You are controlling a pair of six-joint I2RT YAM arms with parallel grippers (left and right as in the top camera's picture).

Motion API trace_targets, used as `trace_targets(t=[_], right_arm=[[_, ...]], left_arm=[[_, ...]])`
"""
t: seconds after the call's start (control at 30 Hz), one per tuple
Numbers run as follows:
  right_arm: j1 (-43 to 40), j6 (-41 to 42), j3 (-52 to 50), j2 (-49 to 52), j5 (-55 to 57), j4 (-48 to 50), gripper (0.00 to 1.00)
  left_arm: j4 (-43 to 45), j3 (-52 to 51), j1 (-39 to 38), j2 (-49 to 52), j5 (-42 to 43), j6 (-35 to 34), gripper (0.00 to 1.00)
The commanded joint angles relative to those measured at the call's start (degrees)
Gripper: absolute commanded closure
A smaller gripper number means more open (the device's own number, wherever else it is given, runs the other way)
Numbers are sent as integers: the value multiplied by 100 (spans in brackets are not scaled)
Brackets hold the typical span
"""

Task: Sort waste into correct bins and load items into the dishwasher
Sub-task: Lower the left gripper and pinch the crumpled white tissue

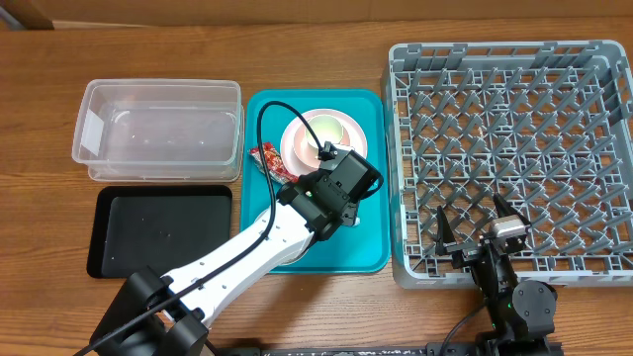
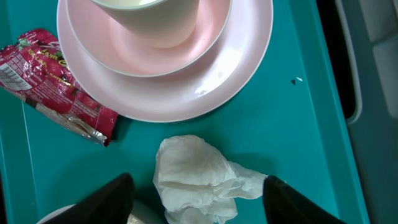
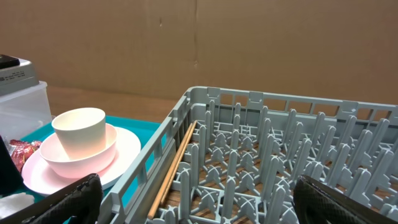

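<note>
1. The left claw (image 2: pixel 198 184) hangs low over the teal tray (image 1: pixel 368 242). Its jaws are spread wide, one on each side of the crumpled white tissue (image 2: pixel 199 177), and neither visibly touches it.
2. The tissue lies on the teal tray just in front of the pink plate (image 2: pixel 242 68). In the overhead view the arm hides it.
3. The plate sits at the far end of the tray. It carries a pale bowl (image 3: pixel 81 163), and a white cup (image 3: pixel 78 129) stands upright inside the bowl.
4. The red snack wrapper (image 2: pixel 53 84) lies flat on the tray, touching the plate's left edge.
5. A tiny whitish speck (image 2: pixel 297 79) rests on the tray to the right of the plate.
6. The clear tub (image 1: pixel 158 129) stands on the wooden bench (image 1: pixel 297 25) left of the teal tray. The black tray (image 1: pixel 163 232) lies just in front of the tub.
7. The grey dish rack (image 1: pixel 509 158) takes up the right side of the bench, close beside the teal tray. Two thin wooden sticks lie along its inner left wall.
8. The right claw (image 1: pixel 473 222) is over the rack's near edge with its jaws wide apart, holding nothing.
</note>
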Motion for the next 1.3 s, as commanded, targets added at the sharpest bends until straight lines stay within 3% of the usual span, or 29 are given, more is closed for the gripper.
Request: trace_targets(t=[0.0, 0.13, 0.2, 0.43, 0.47, 0.63, 0.73, 1.17, 1.2, 1.27], right_arm=[[31, 0, -61, -68, 52, 37, 0], [31, 0, -61, -68, 52, 37, 0], [31, 0, -61, -68, 52, 37, 0], [31, 0, -61, -68, 52, 37, 0], [31, 0, -61, -68, 52, 37, 0], [31, 0, -61, -68, 52, 37, 0], [31, 0, -61, -68, 52, 37, 0], [31, 0, -61, -68, 52, 37, 0], [31, 0, -61, -68, 52, 37, 0], [31, 0, -61, -68, 52, 37, 0]], left_arm=[[48, 79, -20, 20, 59, 4, 24], [55, 79, -20, 33, 57, 4, 7], [55, 79, -20, 37, 17, 4, 6], [39, 79, -20, 46, 24, 199, 69], [42, 79, -20, 46, 24, 199, 74], [48, 79, -17, 46, 22, 199, 78], [44, 79, -15, 46, 22, 247, 96], [48, 76, -13, 90, -116, 404, 95], [50, 76, -13, 116, -111, 417, 92], [55, 76, -13, 210, -109, 417, 78]])
